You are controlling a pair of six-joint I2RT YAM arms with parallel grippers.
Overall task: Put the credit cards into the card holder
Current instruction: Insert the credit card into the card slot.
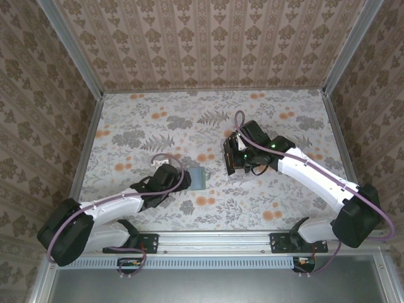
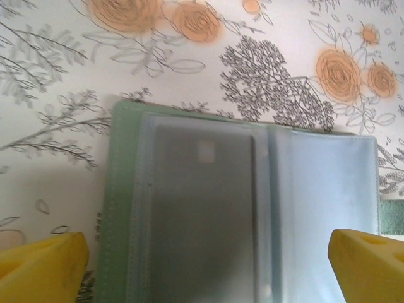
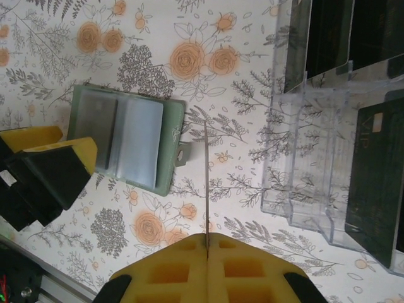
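The card holder [image 2: 120, 208] lies open on the flowered table, grey-green with clear pockets, and a dark credit card [image 2: 202, 214] shows through its left pocket. My left gripper [image 2: 205, 271] hangs over it, open, with a yellow fingertip [image 2: 41, 268] on either side. From above, the holder [image 1: 199, 178] sits just right of the left gripper [image 1: 187, 180]. My right gripper [image 3: 207, 237] is shut on a thin credit card [image 3: 206, 183], seen edge-on, between the card holder [image 3: 167, 145] and the rack. In the top view the right gripper [image 1: 231, 159] hovers right of the holder.
A clear plastic rack [image 3: 303, 158] stands on the right of the right wrist view with black cards [image 3: 379, 183] in its slots. The left gripper's yellow finger [image 3: 53, 154] lies over the holder's left side. Patterned walls enclose the table [image 1: 139, 126].
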